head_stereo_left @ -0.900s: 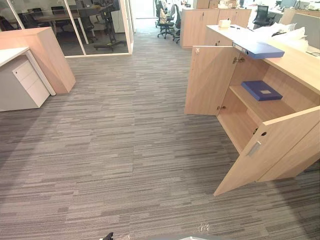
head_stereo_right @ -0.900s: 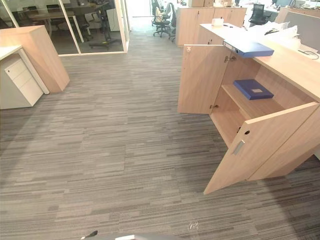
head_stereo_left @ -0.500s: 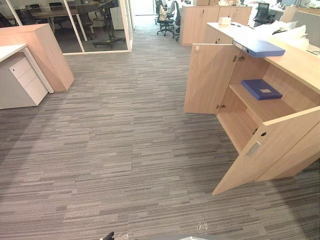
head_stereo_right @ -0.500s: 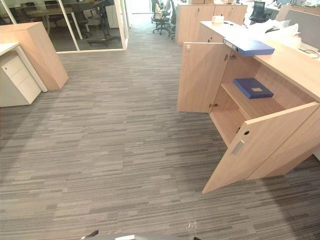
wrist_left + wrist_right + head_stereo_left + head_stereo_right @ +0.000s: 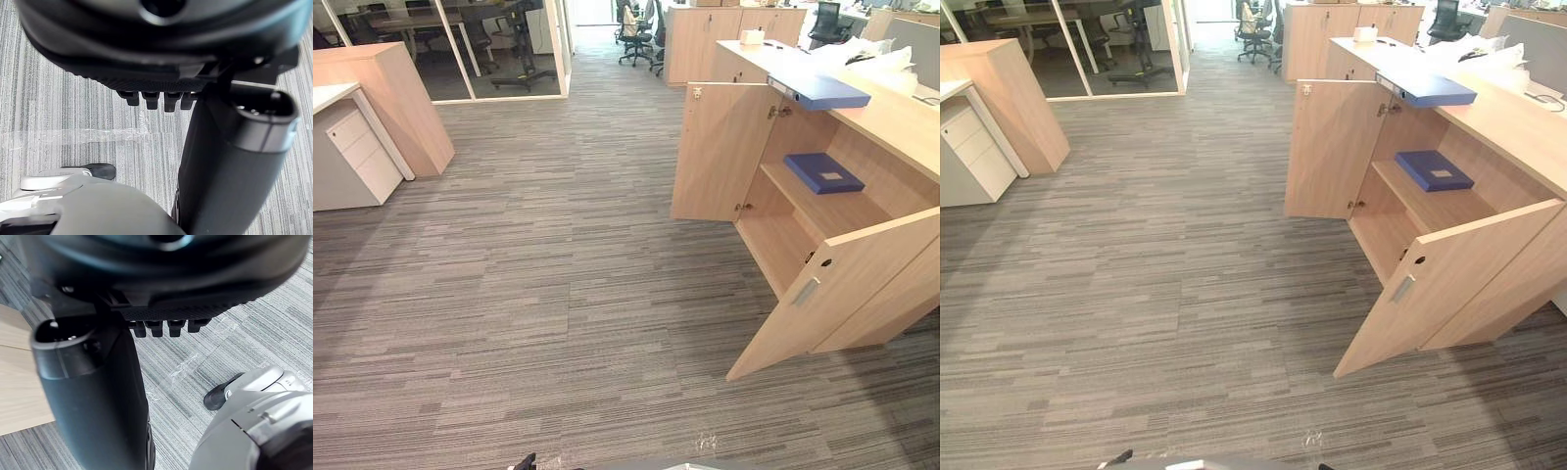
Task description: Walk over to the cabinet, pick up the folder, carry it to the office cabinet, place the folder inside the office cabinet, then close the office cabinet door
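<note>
A blue binder folder (image 5: 822,91) lies on top of the wooden office cabinet (image 5: 901,122) at the right. A second blue folder (image 5: 823,172) lies flat on the shelf inside it. Both cabinet doors stand open: the far door (image 5: 720,152) and the near door (image 5: 832,294), which juts out over the carpet. The cabinet is a few steps ahead and to my right. My left hand (image 5: 161,54) hangs over the carpet with relaxed fingers (image 5: 156,100) and holds nothing. In its own wrist view my right hand (image 5: 161,284) hangs the same way, with nothing in it.
Grey striped carpet stretches ahead. A white drawer unit (image 5: 352,157) and a wooden partition (image 5: 396,98) stand at the left. A glass-walled room (image 5: 499,49) and office chairs (image 5: 636,39) lie at the back. Papers (image 5: 871,64) lie on the cabinet top.
The whole picture has shifted slightly, so the camera has moved a little. The folders and the cabinet doors stay where they were.
</note>
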